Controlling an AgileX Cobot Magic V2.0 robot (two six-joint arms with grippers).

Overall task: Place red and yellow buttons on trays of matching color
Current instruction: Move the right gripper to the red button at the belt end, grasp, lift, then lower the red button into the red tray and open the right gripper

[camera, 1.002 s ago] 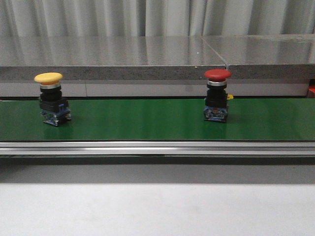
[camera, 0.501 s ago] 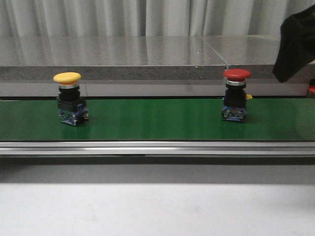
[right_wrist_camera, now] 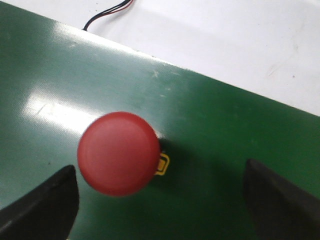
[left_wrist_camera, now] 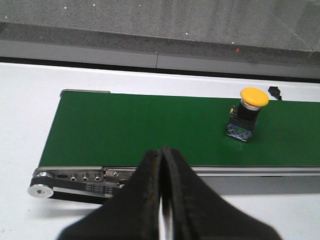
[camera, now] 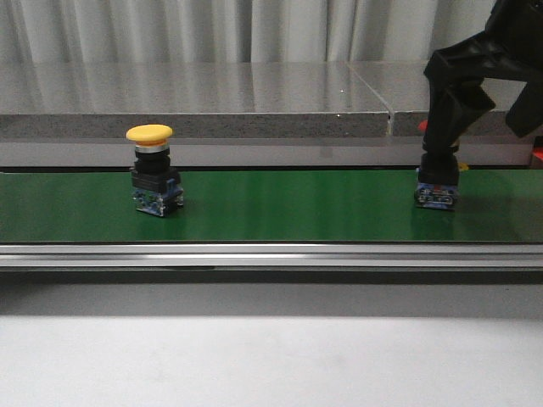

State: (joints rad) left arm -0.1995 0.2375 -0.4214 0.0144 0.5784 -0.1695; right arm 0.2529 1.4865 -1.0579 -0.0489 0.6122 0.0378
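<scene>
The yellow button [camera: 150, 134] stands upright on the green belt [camera: 280, 208], left of centre; it also shows in the left wrist view as the yellow button [left_wrist_camera: 253, 97]. The red button [right_wrist_camera: 119, 152] stands on the belt at the right. My right gripper [right_wrist_camera: 160, 200] hangs open above it, with the cap close to one finger [right_wrist_camera: 45, 200] and touching neither. In the front view a black finger [camera: 445, 110] hides the cap, and only the red button's base [camera: 436, 193] shows. My left gripper [left_wrist_camera: 162, 152] is shut on nothing, short of the belt's near rail. The edge of a red tray is in view at the far right.
A grey stone ledge [camera: 212, 93] runs behind the belt, with curtains beyond it. A metal rail [camera: 254, 254] edges the belt's front, and white tabletop [camera: 254, 356] lies before it. The belt's end roller [left_wrist_camera: 40, 190] and a cable [right_wrist_camera: 107, 12] lie off the belt.
Both buttons have travelled to the right along the belt. My right gripper came in from the upper right and now hangs over the red button.
</scene>
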